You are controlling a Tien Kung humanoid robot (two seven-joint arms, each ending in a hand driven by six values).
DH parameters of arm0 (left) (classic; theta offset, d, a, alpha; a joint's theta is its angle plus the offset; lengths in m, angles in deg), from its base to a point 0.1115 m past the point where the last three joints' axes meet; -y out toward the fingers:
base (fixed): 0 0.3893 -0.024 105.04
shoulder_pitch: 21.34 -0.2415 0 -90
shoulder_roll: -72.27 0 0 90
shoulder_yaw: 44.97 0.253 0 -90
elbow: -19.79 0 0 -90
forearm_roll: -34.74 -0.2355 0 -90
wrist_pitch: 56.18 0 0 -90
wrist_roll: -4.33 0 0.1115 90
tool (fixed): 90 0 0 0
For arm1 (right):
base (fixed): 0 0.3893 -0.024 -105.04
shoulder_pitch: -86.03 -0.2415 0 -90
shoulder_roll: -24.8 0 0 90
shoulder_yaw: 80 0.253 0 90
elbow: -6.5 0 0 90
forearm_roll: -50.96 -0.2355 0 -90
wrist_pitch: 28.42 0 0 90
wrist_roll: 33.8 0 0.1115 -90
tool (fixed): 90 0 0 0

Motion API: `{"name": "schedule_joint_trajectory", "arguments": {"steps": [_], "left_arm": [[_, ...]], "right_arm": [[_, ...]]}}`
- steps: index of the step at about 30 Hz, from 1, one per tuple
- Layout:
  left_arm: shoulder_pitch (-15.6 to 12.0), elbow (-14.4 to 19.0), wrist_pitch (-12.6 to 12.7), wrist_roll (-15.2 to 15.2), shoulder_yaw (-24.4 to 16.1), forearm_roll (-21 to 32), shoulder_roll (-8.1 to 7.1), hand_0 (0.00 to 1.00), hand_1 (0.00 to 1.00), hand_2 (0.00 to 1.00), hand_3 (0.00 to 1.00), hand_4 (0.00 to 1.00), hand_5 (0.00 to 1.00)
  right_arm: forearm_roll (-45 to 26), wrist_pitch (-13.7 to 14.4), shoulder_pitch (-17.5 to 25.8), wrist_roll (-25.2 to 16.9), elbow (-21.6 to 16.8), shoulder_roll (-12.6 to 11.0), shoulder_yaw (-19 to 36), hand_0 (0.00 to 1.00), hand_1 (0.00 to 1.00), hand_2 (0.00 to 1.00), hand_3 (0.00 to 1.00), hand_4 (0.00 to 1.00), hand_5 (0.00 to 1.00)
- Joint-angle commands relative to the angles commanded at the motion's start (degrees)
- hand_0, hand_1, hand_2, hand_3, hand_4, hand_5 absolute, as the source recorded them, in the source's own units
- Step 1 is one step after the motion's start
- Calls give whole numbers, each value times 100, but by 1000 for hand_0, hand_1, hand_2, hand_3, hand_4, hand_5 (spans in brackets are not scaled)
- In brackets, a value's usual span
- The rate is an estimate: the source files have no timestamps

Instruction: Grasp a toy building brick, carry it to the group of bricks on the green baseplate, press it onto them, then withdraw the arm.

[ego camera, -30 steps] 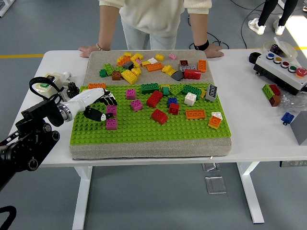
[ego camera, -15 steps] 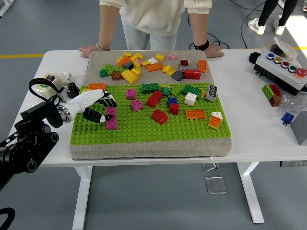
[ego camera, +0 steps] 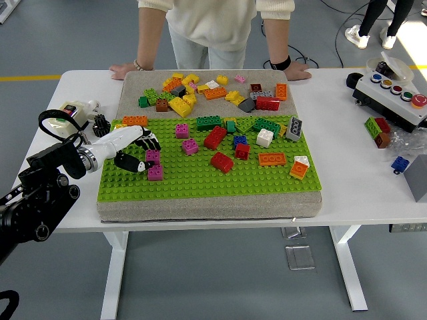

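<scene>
My left hand (ego camera: 133, 152) lies low over the left part of the green baseplate (ego camera: 200, 181), fingers loosely curled, the thumb down near the studs and the other fingers arched above it. Just beside my fingertips stand two magenta bricks (ego camera: 154, 165), one stacked or butted against the other; I hold the upper one between thumb and fingers. My right arm is out of view. A brick like this is hard, light plastic, stiff and not fragile, but its smooth side walls will slip under a weak pinch. I should hold it across two opposite side walls, thumb on one and fingers on the other, low enough that it cannot roll out, and leave the studded top free. If it is seated on the baseplate's studs, it will resist a straight lift, so a slight rocking pull should free it. The main group, with a red brick (ego camera: 215, 137) and others, sits toward the plate's middle. A person stands at the far side, a hand (ego camera: 123, 69) flat on the white table (ego camera: 373, 180).
</scene>
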Motion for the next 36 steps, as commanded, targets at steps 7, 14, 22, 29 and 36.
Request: {"name": "schedule_joint_trajectory", "arguments": {"steps": [7, 14, 22, 29, 36], "left_arm": [[4, 13, -10, -6, -13, 31, 1, 640, 608, 592, 558, 673, 24], [3, 10, -35, -15, -14, 58, 14, 644, 612, 597, 562, 687, 28], [-18, 38, -70, -11, 2, 57, 26, 644, 612, 597, 561, 686, 28], [-22, 45, -83, -12, 7, 64, 24, 644, 612, 597, 561, 685, 27], [-25, 32, -93, -18, 18, 55, 30, 648, 615, 597, 562, 699, 38]], "right_arm": [[0, 2, -9, -6, 0, 5, 6, 752, 675, 725, 657, 912, 487], [-2, 0, -5, 1, 0, -2, 15, 753, 674, 725, 658, 912, 488], [1, 5, -5, -2, 0, -3, 21, 753, 675, 725, 657, 912, 487], [-6, 7, -4, -1, 0, 1, 16, 753, 675, 724, 657, 912, 486], [-10, 14, -4, 1, 0, 7, -1, 752, 675, 725, 656, 911, 487]]}}
